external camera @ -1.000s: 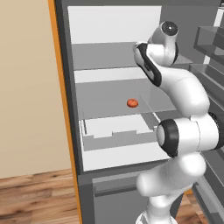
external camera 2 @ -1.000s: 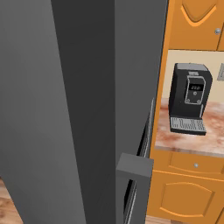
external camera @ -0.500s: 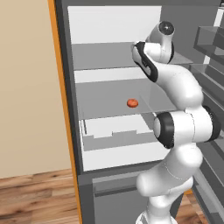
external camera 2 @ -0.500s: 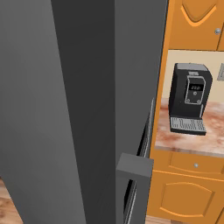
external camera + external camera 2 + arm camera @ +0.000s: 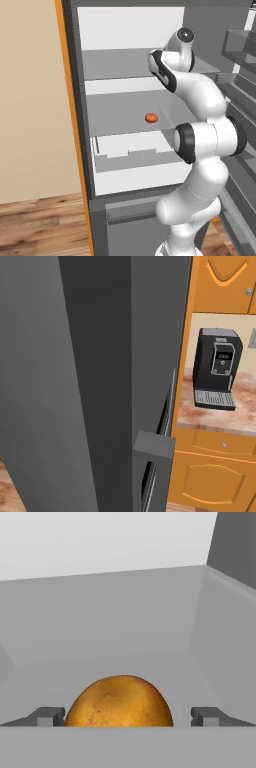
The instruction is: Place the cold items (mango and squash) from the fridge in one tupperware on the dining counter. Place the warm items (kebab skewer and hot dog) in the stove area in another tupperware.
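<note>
Golden-orange, speckled and rounded, the mango point(image 5: 119, 702) lies on the grey fridge shelf point(image 5: 125, 632) between the gripper point(image 5: 127, 716)'s wide-open, empty fingertips point(image 5: 47, 716); it looks smooth, firm and fairly light, best pinched across its widest middle.

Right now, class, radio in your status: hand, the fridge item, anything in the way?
Hand open, fingertips either side of the mango, not closed on it. Mango sits on the fridge shelf. Nothing between hand and mango.

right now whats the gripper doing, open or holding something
Gripper: open, fingers either side of the mango, not closed on it.
</note>
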You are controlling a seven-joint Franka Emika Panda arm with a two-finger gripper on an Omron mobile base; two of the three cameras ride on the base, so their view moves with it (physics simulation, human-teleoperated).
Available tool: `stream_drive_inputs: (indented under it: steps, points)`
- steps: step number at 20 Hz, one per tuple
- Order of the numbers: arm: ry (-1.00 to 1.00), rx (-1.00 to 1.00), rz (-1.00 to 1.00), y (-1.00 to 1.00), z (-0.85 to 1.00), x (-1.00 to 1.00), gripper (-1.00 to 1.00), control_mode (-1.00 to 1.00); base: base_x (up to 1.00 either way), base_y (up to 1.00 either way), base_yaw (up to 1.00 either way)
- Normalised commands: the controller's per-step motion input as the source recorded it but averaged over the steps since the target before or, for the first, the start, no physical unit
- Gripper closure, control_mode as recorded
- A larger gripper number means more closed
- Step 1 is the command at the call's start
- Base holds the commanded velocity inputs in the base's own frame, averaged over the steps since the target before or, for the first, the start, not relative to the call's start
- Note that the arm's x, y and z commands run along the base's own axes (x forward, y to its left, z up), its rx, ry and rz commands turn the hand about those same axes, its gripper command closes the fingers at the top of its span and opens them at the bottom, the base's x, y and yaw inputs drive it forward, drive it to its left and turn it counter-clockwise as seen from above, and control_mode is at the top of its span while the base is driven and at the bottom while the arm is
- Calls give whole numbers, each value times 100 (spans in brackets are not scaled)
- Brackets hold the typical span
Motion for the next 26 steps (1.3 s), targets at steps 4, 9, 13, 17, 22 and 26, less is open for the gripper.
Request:
stream_drive_inputs:
  steps: [4, 9, 13, 17, 22, 26]
  points:
    - [4, 0, 0, 0, -16, 11, 100, -100, 0, 0, 0]
    - [3, 0, 0, 4, -15, 0, 100, -100, 0, 0, 0]
    - [-15, 0, 0, 22, -9, -7, 100, -100, 0, 0, 0]
    - [-26, -5, -1, 17, -1, -37, 100, -100, 0, 0, 0]
    - [-4, -1, -18, 6, 17, -91, 100, -100, 0, 0, 0]
    - [0, 0, -19, 31, 51, -100, 100, -100, 0, 0, 0]
